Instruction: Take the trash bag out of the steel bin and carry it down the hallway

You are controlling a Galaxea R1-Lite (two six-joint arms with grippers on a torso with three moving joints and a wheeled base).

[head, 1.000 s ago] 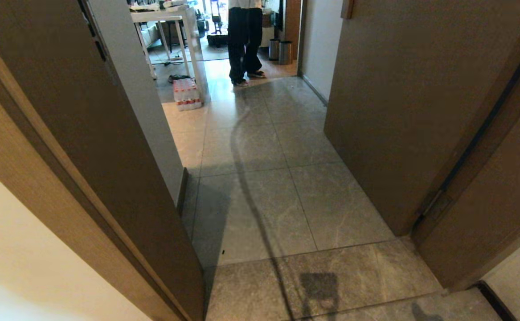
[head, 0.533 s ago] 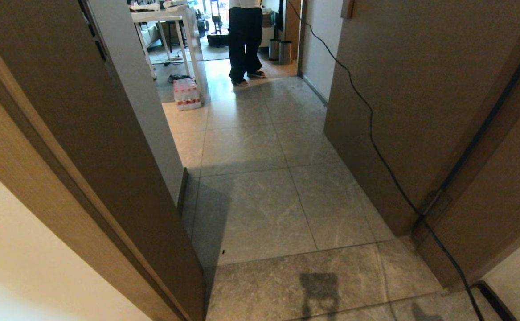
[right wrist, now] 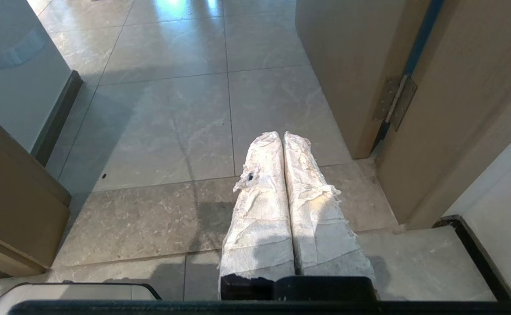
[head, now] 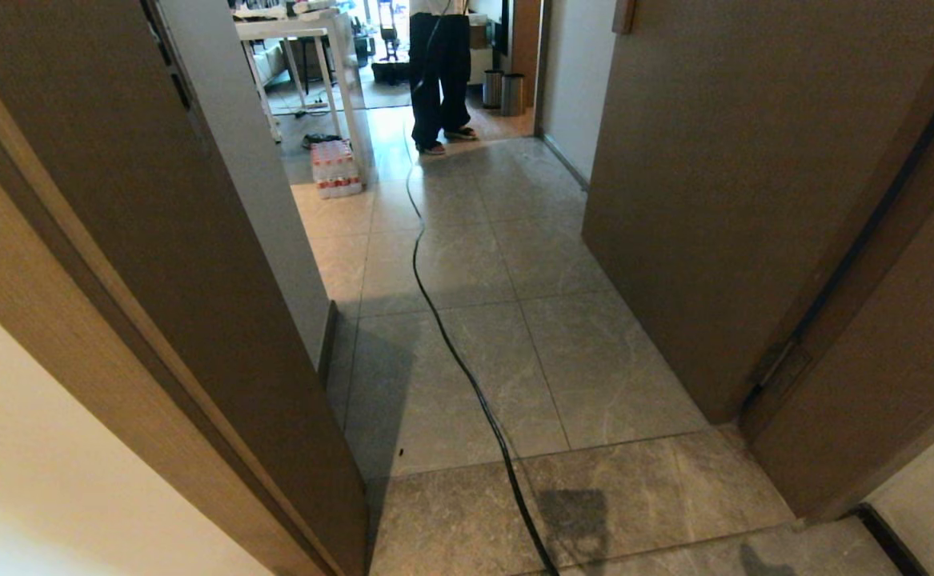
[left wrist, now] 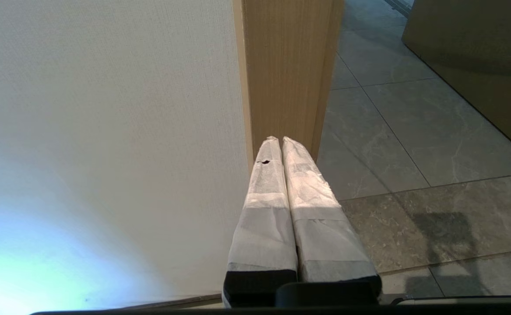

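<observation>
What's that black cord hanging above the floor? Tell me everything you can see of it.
The thin black cable hangs in the air above the grey stone floor tiles of the hallway. It runs in a gentle wavy line from the picture's bottom edge, near the robot, up the middle of the passage to the person in dark trousers standing at the far end. Its ends are not visible.

Left tool (left wrist: 281, 139), right tool (right wrist: 281, 134): long fingers wrapped in white, perhaps paper, tape; black bases.

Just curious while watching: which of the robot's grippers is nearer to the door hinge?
Right. The right gripper hangs over the floor tiles close beside the door hinge; the left gripper is across the doorway, by the wooden door frame.
</observation>
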